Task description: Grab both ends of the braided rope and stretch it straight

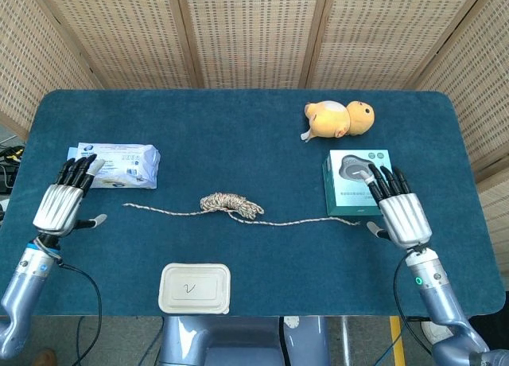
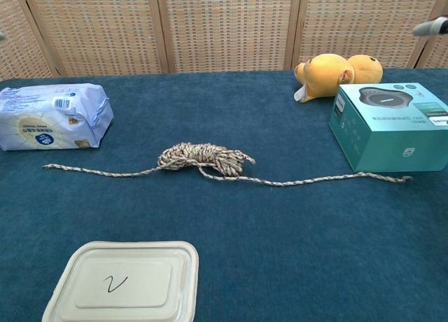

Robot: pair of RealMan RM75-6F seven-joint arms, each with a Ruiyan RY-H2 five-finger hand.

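Note:
The braided rope [image 1: 231, 204] [image 2: 203, 158] lies slack on the blue table, a tangled bundle at its middle and both ends stretched out sideways. Its left end [image 1: 127, 206] and its right end [image 1: 354, 218] rest on the cloth, free of either hand. My left hand [image 1: 62, 206] hovers left of the left end, fingers spread, holding nothing. My right hand [image 1: 402, 211] sits just right of the right end beside the teal box, also spread and empty. In the chest view only a fingertip [image 2: 434, 26] of the right hand shows at the top right.
A wipes packet [image 1: 115, 164] [image 2: 52, 116] lies at the left. A teal box [image 1: 355, 182] [image 2: 390, 124] and a yellow plush toy [image 1: 340, 118] [image 2: 339, 73] sit at the right. A white lidded container [image 1: 195, 287] [image 2: 122, 283] rests by the front edge.

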